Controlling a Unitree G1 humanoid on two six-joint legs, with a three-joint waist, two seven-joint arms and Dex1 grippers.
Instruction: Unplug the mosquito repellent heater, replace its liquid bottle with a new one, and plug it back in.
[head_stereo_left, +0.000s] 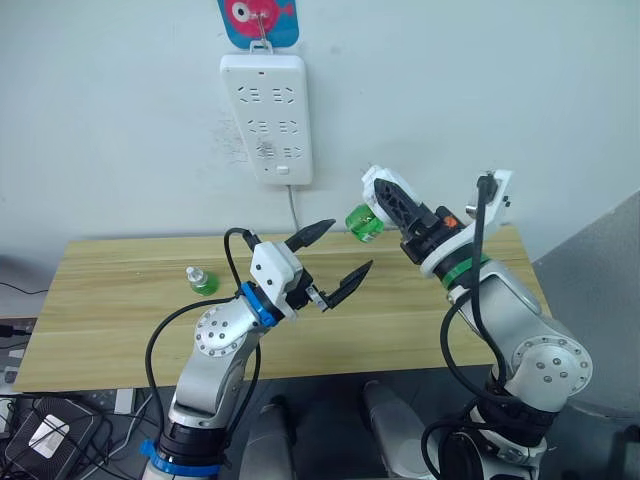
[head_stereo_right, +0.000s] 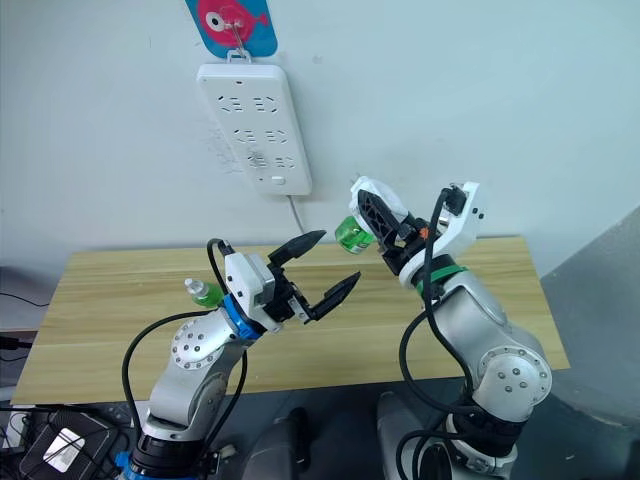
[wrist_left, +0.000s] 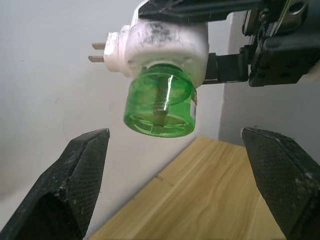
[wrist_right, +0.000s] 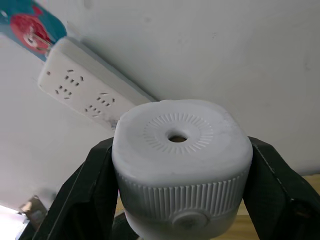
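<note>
Bottle swap underway: the right gripper is clamped on the unplugged heater, held in the air between wall and table. The left gripper, fingers wide apart, sits below its green bottle, which looks nearly empty. Next, grasp and unscrew. A spare bottle waits on the table.

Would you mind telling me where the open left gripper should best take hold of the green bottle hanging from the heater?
Grip the green bottle across its round side wall, near the base, coming from below. It hangs under the heater held by the right gripper, and the left gripper is open with one finger either side.
</note>
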